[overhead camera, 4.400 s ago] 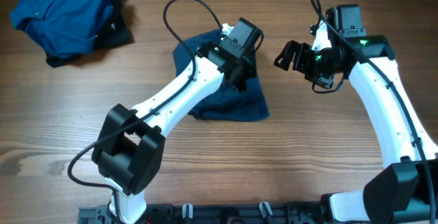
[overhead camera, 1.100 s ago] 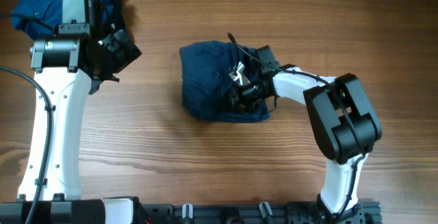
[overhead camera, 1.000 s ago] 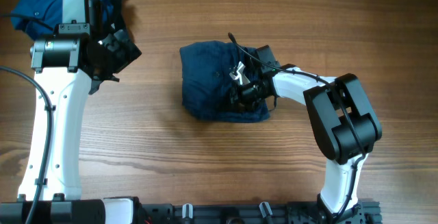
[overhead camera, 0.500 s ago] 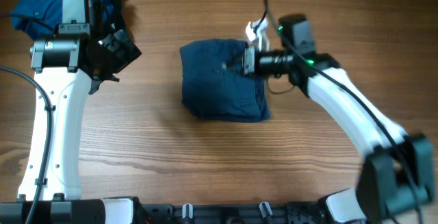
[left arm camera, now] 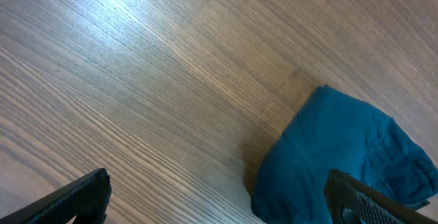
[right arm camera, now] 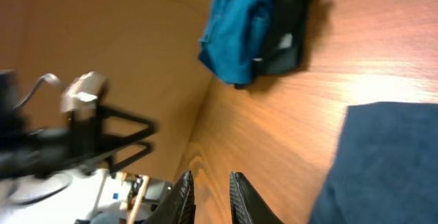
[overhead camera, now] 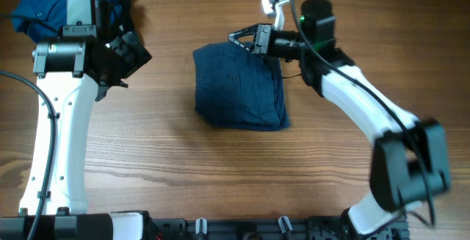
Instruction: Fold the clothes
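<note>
Folded navy shorts (overhead camera: 239,86) lying flat, centre; blue shirt (overhead camera: 40,6) crumpled, far-left corner.

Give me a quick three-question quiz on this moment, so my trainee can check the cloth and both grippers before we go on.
1. True or false: the left gripper is clamped on the bright blue shirt.
2. Where is the folded navy garment? A) flat on the table B) draped over an arm C) on top of the shirt
3. What sits between the fingers of the right gripper?
Key: 1 false: its jaws stand wide open and empty, and the shirt lies loose at the far left. 2 A. 3 nothing: the narrow gap shows only table.
</note>
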Available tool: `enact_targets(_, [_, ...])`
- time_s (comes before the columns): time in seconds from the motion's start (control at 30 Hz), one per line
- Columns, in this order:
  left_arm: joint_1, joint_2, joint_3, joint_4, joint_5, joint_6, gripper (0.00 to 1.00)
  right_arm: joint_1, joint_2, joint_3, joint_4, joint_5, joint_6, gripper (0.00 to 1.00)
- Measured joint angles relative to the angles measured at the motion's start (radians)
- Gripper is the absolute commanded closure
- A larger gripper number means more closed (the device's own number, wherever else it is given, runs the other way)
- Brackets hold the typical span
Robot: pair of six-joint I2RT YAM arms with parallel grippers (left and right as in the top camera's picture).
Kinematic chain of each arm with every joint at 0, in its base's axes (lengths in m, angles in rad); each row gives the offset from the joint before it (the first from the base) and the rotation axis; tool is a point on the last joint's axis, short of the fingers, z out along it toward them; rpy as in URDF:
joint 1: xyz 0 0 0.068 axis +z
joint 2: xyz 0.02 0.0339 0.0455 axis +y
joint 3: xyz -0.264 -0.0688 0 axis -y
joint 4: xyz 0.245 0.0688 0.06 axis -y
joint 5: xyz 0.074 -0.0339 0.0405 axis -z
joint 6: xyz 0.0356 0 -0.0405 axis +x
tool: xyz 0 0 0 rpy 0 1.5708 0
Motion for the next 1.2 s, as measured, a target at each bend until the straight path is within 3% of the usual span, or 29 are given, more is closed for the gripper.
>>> enact_targets(0.3, [0.000,0.000,0.000,0.000,0.000,0.000,0.00,-0.013,0.299,-0.002,0.003,0.094,0.056,0.83])
enact_targets(0.53, [0.000,0.000,0.000,-0.008,0.000,0.000,0.00,-0.072,0.305,-0.002,-0.143,0.306,-0.074,0.73])
enact_targets(0.73, [0.000,0.000,0.000,-0.019,0.000,0.000,0.00,-0.076,0.303,0.006,-0.210,0.380,-0.160,0.81])
enact_targets(0.83, [0.000,0.000,0.000,-0.019,0.000,0.000,0.00,-0.078,0.300,0.007,-0.224,0.382,-0.174,0.79])
enact_targets(1.0, [0.000,0.000,0.000,-0.033,0.000,0.000,0.00,-0.084,0.222,0.002,-0.249,0.373,-0.161,0.76])
enact_targets(1.2, [0.000,0.000,0.000,-0.035,0.000,0.000,0.00,-0.092,-0.091,0.000,-0.250,0.373,-0.148,0.67])
